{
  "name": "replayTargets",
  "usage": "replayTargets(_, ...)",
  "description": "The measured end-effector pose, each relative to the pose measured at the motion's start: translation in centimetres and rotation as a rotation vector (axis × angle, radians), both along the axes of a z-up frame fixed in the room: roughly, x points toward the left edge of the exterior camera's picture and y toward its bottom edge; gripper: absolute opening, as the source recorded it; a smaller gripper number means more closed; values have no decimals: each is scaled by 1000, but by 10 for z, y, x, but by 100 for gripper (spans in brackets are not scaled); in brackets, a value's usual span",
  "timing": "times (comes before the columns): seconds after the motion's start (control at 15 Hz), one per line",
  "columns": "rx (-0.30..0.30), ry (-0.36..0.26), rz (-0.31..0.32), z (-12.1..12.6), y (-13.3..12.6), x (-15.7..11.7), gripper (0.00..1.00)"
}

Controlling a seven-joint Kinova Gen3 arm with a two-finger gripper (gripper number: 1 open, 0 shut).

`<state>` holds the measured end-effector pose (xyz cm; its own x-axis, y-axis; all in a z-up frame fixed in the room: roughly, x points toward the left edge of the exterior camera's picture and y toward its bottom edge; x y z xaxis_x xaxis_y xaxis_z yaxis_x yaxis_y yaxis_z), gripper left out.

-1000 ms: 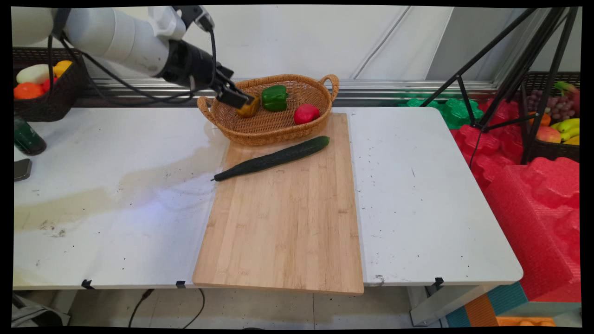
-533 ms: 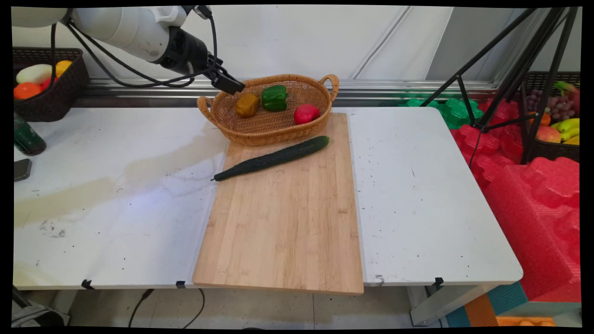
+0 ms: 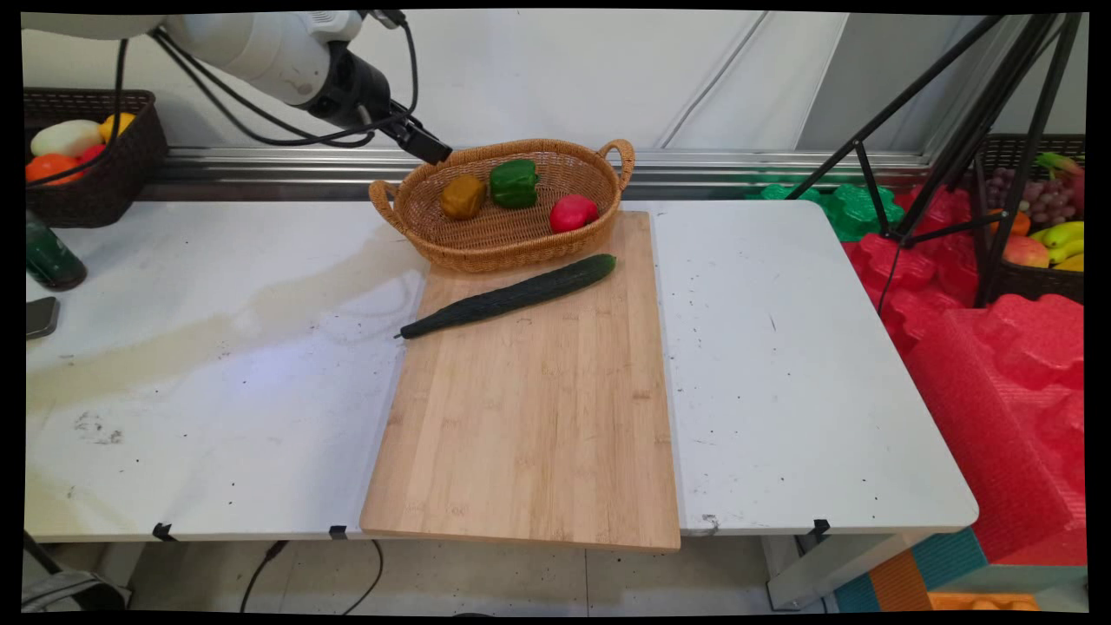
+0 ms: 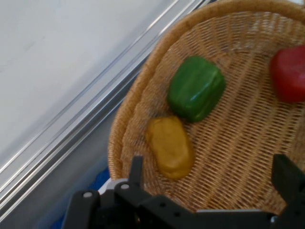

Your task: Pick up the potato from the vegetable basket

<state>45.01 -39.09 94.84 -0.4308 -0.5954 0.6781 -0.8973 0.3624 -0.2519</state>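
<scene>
— Start with what lies closest to the camera.

— The wooden cutting board (image 3: 529, 417) on the white table (image 3: 217, 391), bare over its near part. At its far end the cucumber (image 3: 512, 295) lies slantwise, its thin tip just over the board's left edge. Neither has shifted in the last second.

— And behind the cucumber?

— The wicker basket (image 3: 512, 258), sitting partly on the board's far edge. Inside are the yellow pepper (image 3: 462, 196) at the left, the green pepper (image 3: 514, 182) just beside it, and the red pepper (image 3: 573, 212) apart at the right.

— So what changed?

— Me. A second ago my claw was above the basket, at the yellow pepper's end. Now my claw (image 3: 425, 146) hangs above the basket's far-left rim, clear of everything, and the pepper has stayed on the weave where I left it.

— Is the claw holding anything?

— No. From my hand's camera the two fingers (image 4: 137, 168) stand spread wide with nothing between them, only basket floor and the yellow pepper lying below. I judge the pepper released and settled, touching nothing of mine.
</scene>
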Motion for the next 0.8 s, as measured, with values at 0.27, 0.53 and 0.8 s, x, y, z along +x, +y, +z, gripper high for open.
replayTargets(0.27, 35, -23, 40, -17, -29, -6, 100)
replayTargets(0.53, 100, -47, 53, -48, -67, -13, 100)
replayTargets(0.8, 153, -60, 63, -80, -95, -16, 100)
